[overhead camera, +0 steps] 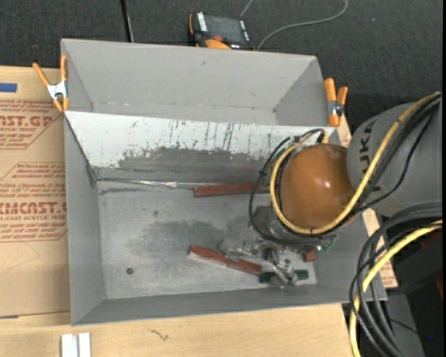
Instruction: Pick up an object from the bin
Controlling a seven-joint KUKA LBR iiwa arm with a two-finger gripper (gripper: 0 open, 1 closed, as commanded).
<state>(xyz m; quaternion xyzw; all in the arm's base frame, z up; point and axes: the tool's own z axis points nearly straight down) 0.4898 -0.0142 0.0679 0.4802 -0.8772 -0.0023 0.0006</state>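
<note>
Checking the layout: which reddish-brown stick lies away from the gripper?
The stick at the foot of the bin back wall, lying alone. The other stick lies on the floor, right beside the gripper.

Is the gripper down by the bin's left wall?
No, the gripper is low over the bin's right front part, next to a reddish stick.

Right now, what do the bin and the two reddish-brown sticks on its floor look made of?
The bin looks like sheet metal, matte grey, scratched and dark-scuffed on its sloped wall and floor. The back stick and front stick are reddish-brown, flat and dull: possibly wood or painted plastic, unclear which.
</note>
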